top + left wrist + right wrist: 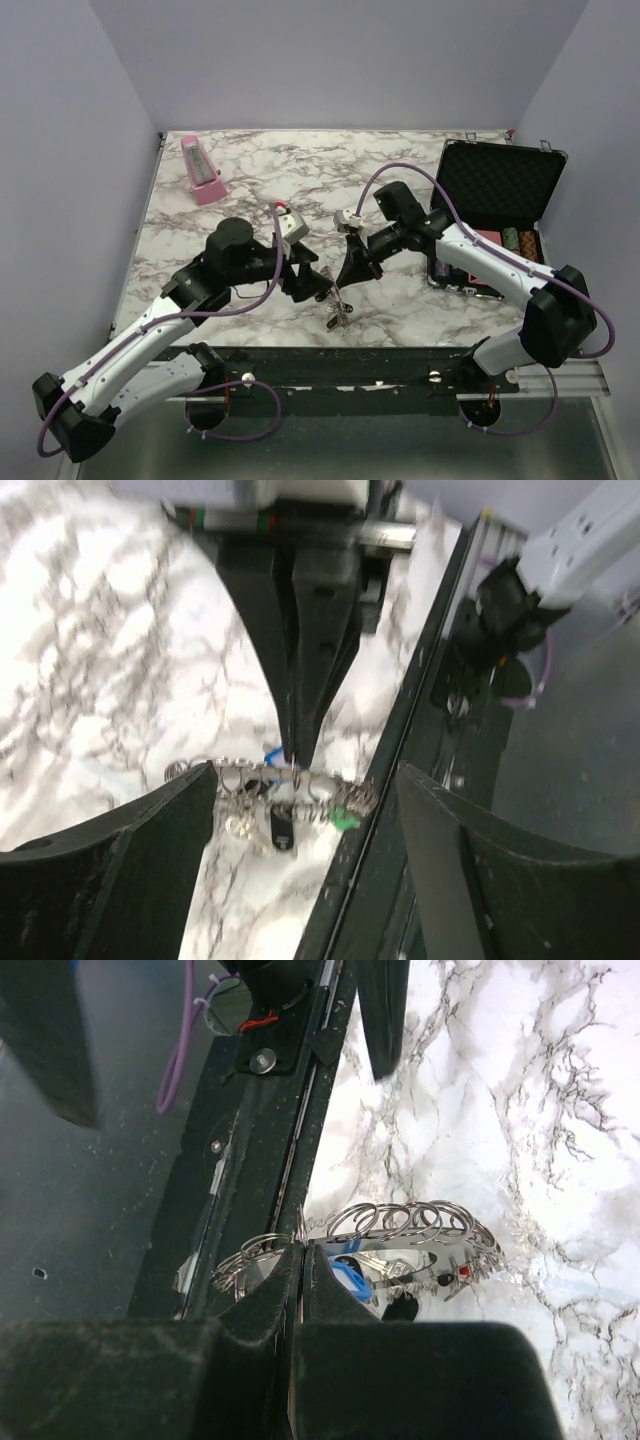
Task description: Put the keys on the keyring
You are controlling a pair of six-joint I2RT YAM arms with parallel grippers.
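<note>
We see the right gripper pinched tight on the keyring, held up in the air above the table. The left gripper, coming from nine o'clock, stands wide, one finger on either side of the ring, gripping nothing. Blue-, red-, black- and green-headed keys cluster against it.

No writing, label, brand, number or sign can be read in any of the three views; whatever printing there may be is too small or too blurred to make out.
</note>
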